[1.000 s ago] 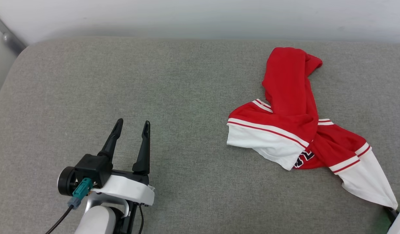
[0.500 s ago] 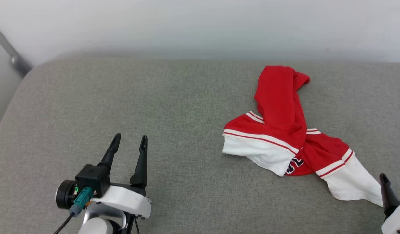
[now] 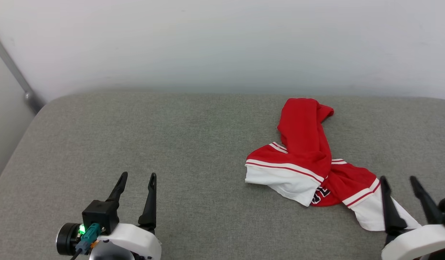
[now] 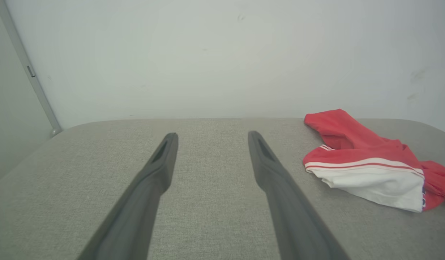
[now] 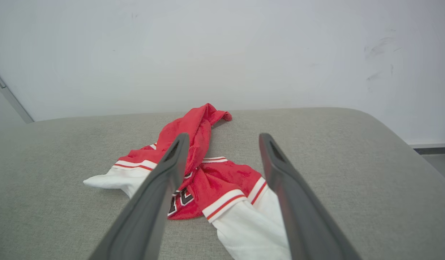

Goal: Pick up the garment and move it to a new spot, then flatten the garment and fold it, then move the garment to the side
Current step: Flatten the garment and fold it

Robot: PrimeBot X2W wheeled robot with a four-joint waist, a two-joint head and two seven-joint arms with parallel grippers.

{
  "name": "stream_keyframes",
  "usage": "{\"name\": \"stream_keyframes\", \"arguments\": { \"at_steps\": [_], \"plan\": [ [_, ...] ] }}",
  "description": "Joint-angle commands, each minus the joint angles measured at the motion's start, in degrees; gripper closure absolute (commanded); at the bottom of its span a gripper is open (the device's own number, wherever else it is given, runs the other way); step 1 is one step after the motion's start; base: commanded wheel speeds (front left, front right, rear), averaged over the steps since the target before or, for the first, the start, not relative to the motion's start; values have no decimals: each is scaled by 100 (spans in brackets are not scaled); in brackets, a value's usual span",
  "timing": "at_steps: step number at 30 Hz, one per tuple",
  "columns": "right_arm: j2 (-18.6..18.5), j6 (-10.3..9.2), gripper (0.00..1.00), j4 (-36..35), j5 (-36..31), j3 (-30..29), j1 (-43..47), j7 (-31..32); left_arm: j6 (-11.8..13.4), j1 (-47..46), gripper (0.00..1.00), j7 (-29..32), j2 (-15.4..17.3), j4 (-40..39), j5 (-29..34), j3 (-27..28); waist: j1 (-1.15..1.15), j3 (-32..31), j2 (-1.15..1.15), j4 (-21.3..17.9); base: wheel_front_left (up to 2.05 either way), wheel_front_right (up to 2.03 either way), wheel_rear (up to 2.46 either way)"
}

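Since one second ago the right gripper (image 3: 397,178) lets go of the white sleeve end that it was pinching at the lower right corner, and its two dark fingers now stand spread wide with nothing between them; the head camera also tilts upward in this time, so more of the white wall (image 3: 208,43) is seen. The garment (image 3: 305,144) lies crumpled on the right half of the grey cushion (image 3: 171,144), well apart from the left gripper (image 3: 138,174). It is a red shirt whose body is twisted into a long narrow band that runs away from the robot toward the wall. Two sleeves spread out at the near end, each one with a white end and a trim of red and white stripes. Between the sleeves a few black characters with white outline are partly visible, but they cannot be read. The right sleeve end lies flat on the cushion just beside the right gripper, and in the right wrist view it is under the gap between the fingers; the fingers are well above the cloth and do not touch it. The left gripper hovers over bare cushion at the lower left, its fingers also spread apart and holding nothing. A grey metal bar (image 3: 12,68) runs down the wall at the far left.
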Motion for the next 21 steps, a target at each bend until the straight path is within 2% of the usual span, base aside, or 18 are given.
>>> {"name": "stream_keyframes", "arguments": {
  "at_steps": [1,8,12,15,21],
  "plan": [
    [21,-4,0,-46,-26,152,120,-80,42,97,0,33,30,-9,-39,23,0,-33,0,-52,0,0,0],
    [22,-4,0,-144,101,468,336,-200,96,125,0,135,98,-15,-58,35,0,-88,0,-232,0,0,0],
    [24,-4,0,-222,59,567,339,-172,41,-32,0,201,78,21,-75,-29,0,-67,0,-334,0,0,0],
    [23,-4,0,-290,36,611,308,-144,-79,-273,0,305,26,102,-52,-185,0,-7,0,-425,0,0,0],
    [24,-4,0,-409,-6,729,151,-91,-579,-1067,0,762,-188,323,-191,-635,0,278,0,-694,0,0,0]
  ]
}}
